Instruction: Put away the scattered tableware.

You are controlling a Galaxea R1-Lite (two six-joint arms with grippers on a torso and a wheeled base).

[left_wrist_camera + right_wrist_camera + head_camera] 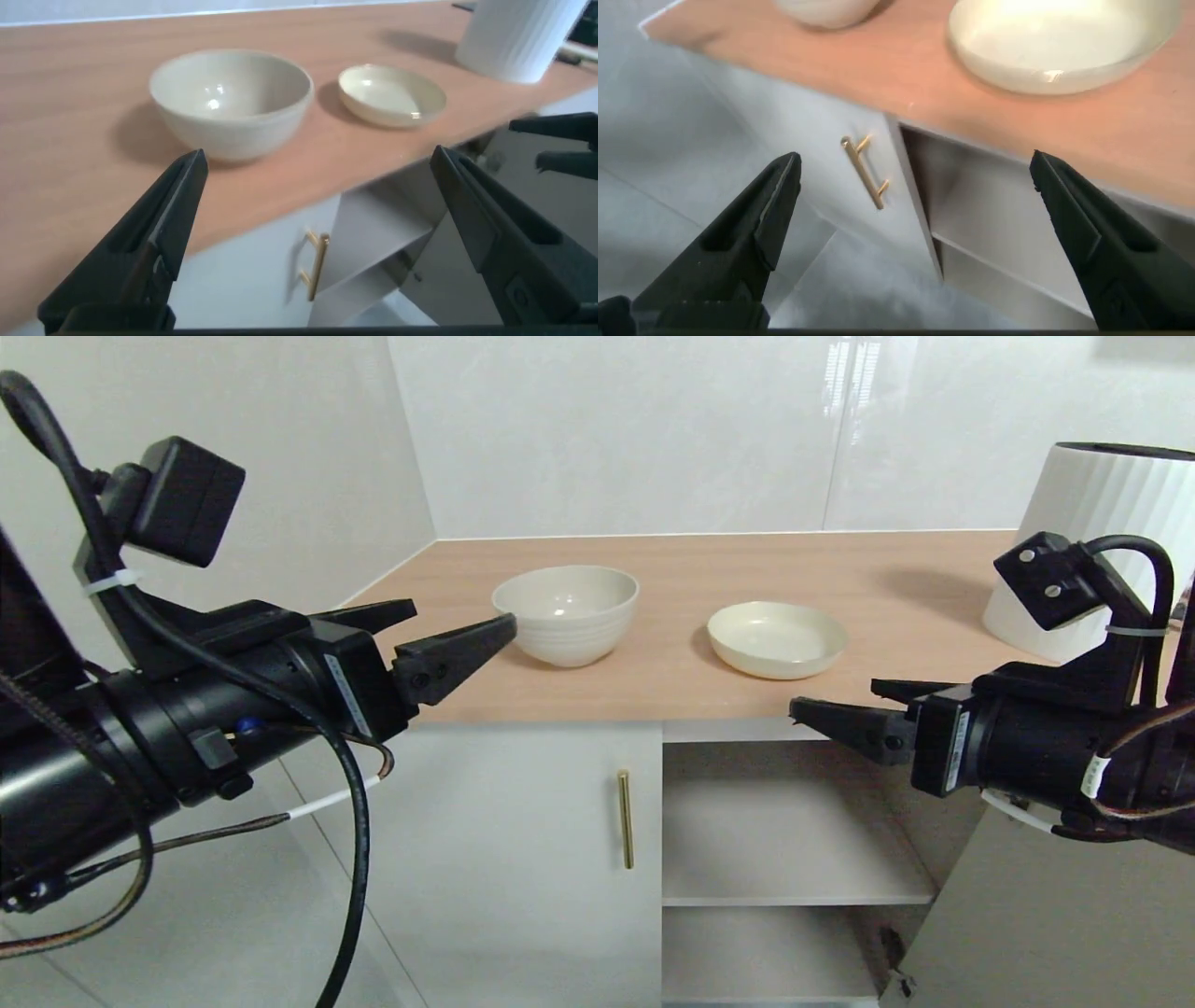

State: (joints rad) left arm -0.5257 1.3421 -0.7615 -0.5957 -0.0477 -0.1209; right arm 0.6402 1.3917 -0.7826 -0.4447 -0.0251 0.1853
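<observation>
The left gripper (464, 614), wide open and empty, hovers near a deep bowl (566, 613) on the counter (709, 565), with a shallow dish (777, 637) beside it. The right gripper (834, 698), equally open and empty, hangs before the open cabinet (775, 845). Nothing is grasped yet; the next move likely means pinching a rim.

You have a wooden desk (709, 569) carrying a deep cream bowl (567, 613), a shallow cream dish (777, 638) near it, and a white ribbed container (1092, 499) farther right.
</observation>
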